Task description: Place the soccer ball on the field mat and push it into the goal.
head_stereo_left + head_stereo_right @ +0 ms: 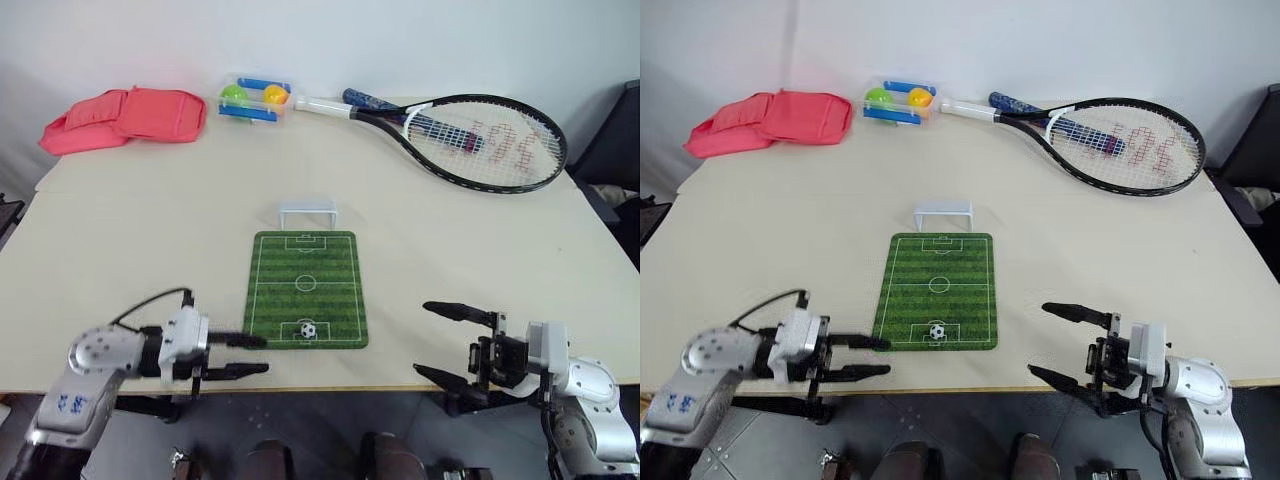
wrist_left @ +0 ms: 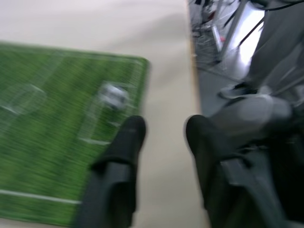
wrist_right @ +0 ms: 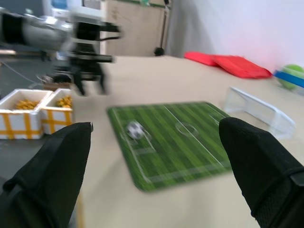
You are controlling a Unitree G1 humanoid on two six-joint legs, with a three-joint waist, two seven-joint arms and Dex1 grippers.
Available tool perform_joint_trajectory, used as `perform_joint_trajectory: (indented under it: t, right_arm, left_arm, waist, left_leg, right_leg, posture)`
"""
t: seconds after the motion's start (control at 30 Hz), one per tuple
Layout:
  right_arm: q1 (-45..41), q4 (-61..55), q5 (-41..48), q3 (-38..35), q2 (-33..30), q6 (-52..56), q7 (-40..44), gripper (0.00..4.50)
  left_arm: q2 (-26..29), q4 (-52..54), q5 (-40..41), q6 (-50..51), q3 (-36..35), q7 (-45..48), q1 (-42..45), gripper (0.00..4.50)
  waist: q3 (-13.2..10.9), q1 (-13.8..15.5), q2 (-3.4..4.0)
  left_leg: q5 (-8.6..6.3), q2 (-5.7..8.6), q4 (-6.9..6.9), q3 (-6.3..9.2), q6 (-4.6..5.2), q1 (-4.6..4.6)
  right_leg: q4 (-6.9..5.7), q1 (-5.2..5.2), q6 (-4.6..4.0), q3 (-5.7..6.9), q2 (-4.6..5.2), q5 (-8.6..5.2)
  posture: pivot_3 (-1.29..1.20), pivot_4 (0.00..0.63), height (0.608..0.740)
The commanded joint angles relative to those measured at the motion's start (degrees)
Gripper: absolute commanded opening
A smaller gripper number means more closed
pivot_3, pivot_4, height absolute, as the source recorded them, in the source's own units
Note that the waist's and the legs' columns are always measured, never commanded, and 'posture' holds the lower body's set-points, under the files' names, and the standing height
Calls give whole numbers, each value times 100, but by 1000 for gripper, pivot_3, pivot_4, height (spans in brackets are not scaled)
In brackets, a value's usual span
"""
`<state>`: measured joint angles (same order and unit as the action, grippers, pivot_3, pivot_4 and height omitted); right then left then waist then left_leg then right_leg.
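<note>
The soccer ball (image 1: 308,329) is tiny, white with black patches, and rests on the near end of the green field mat (image 1: 305,275). The small white goal (image 1: 307,212) stands just beyond the mat's far edge. My left gripper (image 1: 263,355) hovers level near the table's front edge, just left of the mat's near corner. It points toward the mat, its fingers a small gap apart with nothing between them. In the left wrist view the ball (image 2: 113,95) lies just ahead of the fingertips. My right gripper (image 1: 423,338) is wide open and empty, right of the mat.
A tennis racket (image 1: 480,140) lies at the back right. A clear box (image 1: 255,98) with a green and an orange ball sits at the back centre, red padded cloths (image 1: 130,118) at the back left. The table's front edge runs right under both grippers.
</note>
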<state>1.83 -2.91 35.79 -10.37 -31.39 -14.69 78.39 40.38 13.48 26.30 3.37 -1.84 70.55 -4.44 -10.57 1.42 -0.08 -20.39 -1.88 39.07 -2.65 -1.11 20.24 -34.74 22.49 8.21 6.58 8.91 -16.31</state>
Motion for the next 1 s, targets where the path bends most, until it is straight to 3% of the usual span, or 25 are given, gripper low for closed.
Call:
perform_joint_trajectory:
  t: [0.03,0.07,0.37,0.63,0.87,1.0]
  right_arm:
    - [-98,297,18,-167,-55,-318,266,4500]
    - [-121,360,21,-169,-68,-348,309,4500]
    - [-103,401,65,-89,-235,-337,648,4500]
    - [173,-268,29,-55,-228,-97,269,4500]
    - [204,-722,-141,-208,27,15,-833,4500]
    - [33,-869,-489,-331,376,138,-2066,4500]
  left_arm:
    - [-183,402,-99,-122,239,-192,-141,226]
    - [-229,411,-118,-117,278,-241,-144,24]
    - [-938,-245,-620,-57,834,-894,737,24]
    - [-1197,-865,-839,28,1053,-1093,1257,24]
    - [-2039,-1568,-856,-55,643,-2143,1957,24]
    - [-2238,-2146,-984,-455,236,-2723,2518,24]
  waist:
    - [0,9,0]
    - [0,9,0]
    - [4,-2,8]
    - [4,-2,8]
    - [5,13,7]
    - [4,1,7]
  left_leg:
    - [0,0,0,0,0,0]
    - [0,0,0,1,0,0]
    - [1,0,4,-5,-1,-4]
    - [1,0,4,-7,-1,-4]
    - [1,1,10,-6,-1,-1]
    - [1,1,10,-8,-1,-2]
  right_leg:
    - [1,1,0,0,0,0]
    - [-3,1,0,1,0,0]
    - [-4,-1,2,-4,-2,2]
    - [-2,-1,2,-5,-2,2]
    - [-2,-2,6,-5,-2,5]
    - [-2,-1,6,-5,-2,5]
  posture:
    - [0,150,740]
    - [0,150,740]
    - [0,150,740]
    - [0,150,740]
    - [0,150,740]
    - [0,150,740]
